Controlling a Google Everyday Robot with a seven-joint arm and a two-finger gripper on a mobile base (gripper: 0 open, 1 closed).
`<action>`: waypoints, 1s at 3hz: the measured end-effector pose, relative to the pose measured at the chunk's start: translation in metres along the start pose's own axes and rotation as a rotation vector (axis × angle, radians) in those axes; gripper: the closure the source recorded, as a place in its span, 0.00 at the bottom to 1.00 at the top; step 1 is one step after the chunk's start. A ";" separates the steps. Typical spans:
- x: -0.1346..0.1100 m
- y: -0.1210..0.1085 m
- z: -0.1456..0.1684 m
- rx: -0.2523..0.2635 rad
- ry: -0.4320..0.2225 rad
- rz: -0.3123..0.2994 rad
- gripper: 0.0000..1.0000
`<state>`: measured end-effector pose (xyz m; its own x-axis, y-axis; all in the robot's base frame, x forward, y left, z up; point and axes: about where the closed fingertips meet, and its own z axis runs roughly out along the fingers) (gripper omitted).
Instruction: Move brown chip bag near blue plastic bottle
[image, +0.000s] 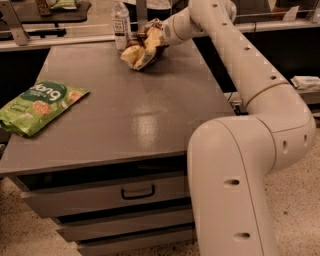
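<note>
The brown chip bag (142, 47), dark brown on top with a cream-yellow lower end, hangs tilted at the far end of the grey table (125, 115), its lower end at or just above the surface. My gripper (156, 34) is opening at the bag's upper part. The blue plastic bottle (120, 25), clear with a white label, stands upright just left of the bag, a small gap between them.
A green snack bag (40, 106) lies flat at the table's left edge. My arm (250, 75) arches over the table's right side. Drawers (130, 192) are below the front edge. A shelf with items stands behind the table.
</note>
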<state>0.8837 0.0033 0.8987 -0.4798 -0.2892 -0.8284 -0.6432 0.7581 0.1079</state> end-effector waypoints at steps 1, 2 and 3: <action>0.002 0.007 0.009 -0.020 0.015 0.008 0.34; 0.004 0.010 0.014 -0.032 0.026 0.013 0.11; 0.006 0.011 0.017 -0.037 0.034 0.016 0.00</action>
<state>0.8839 0.0201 0.8855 -0.5096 -0.2970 -0.8075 -0.6567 0.7406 0.1421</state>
